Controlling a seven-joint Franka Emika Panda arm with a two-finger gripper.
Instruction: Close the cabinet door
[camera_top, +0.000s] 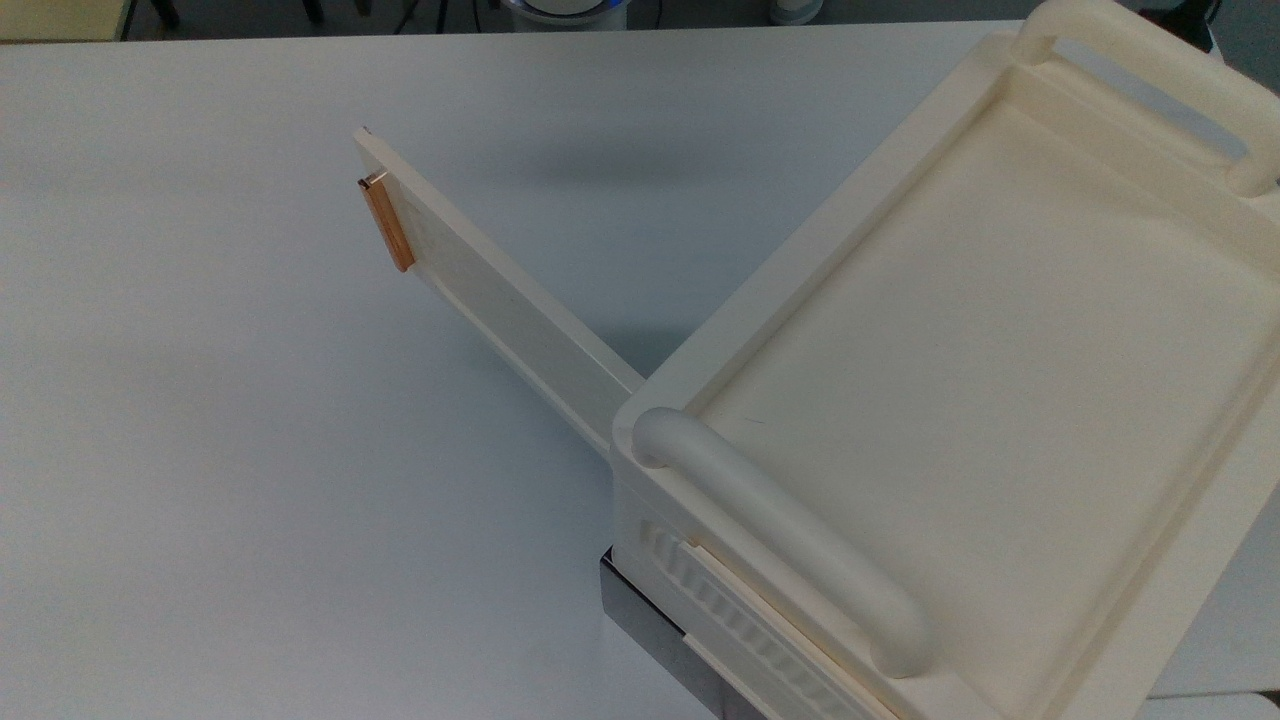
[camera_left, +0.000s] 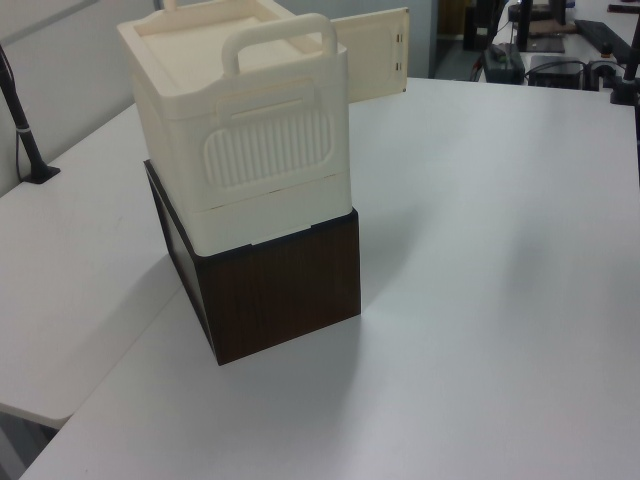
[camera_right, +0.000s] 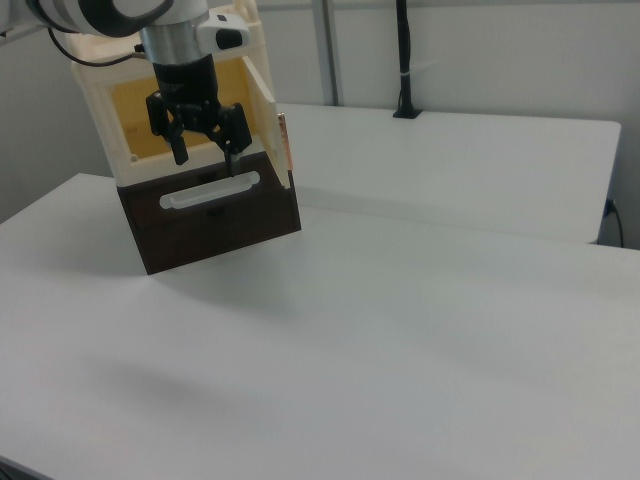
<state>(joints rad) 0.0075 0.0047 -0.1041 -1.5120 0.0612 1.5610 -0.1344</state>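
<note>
The cabinet (camera_top: 800, 290) is a cream box with a recessed top and two tube handles, standing at the top view's right. Its cabinet door (camera_top: 500, 290) swings wide open towards the top view's upper left, with a copper bar handle (camera_top: 387, 222) at its far end. In the left view the cabinet (camera_left: 250, 150) sits on a dark brown base (camera_left: 285, 280), and the cabinet door (camera_left: 375, 55) sticks out behind it. In the right view my gripper (camera_right: 206, 156) hangs open in front of the cabinet's yellow interior (camera_right: 145, 125), left of the cabinet door (camera_right: 262, 105), holding nothing.
The white table (camera_top: 250, 450) spreads wide to the top view's left of the cabinet. A black clamped pole (camera_left: 25, 130) stands at the left view's left edge, and another pole (camera_right: 403, 60) at the back in the right view. The brown base front carries a cream bar handle (camera_right: 210, 192).
</note>
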